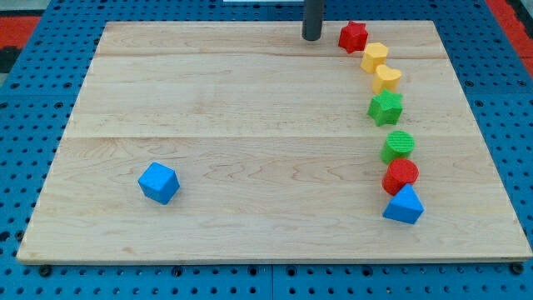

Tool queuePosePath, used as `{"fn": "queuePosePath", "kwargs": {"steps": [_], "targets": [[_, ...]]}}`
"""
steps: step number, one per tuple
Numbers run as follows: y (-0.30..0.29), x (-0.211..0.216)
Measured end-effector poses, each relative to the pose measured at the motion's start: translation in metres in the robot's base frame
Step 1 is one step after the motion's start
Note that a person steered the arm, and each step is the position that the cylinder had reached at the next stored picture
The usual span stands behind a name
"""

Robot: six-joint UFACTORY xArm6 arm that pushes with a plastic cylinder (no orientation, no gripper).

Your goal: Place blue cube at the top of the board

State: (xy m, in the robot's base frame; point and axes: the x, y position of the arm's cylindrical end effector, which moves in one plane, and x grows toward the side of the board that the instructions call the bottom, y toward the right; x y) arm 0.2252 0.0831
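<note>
Camera view: my tip (311, 37) rests at the board's (250, 108) top edge, touching no block, pushing nothing.

The blue cube (158, 183) lies well apart from the tip, toward the view's lower left. Just right of the tip sits a red star (353, 36), heading a column of blocks running downward. Risk, as I judge it: an off-centre push from below could spin the cube sideways off course.

We see my tip (311, 37) at the board's (250, 108) far edge, just left of the red star (353, 36); the blue cube (158, 182) sits near-left, well apart.
</note>
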Motion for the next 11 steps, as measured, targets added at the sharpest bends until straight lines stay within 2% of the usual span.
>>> {"fn": "queuePosePath", "kwargs": {"steps": [2,3,4,5,7,8,9,11], "targets": [[0.051,-0.003],[0.056,-0.003],[-0.023,0.007],[-0.128,0.073],[-0.324,0.240],[-0.349,0.317],[-0.275,0.352],[-0.207,0.284]]}}
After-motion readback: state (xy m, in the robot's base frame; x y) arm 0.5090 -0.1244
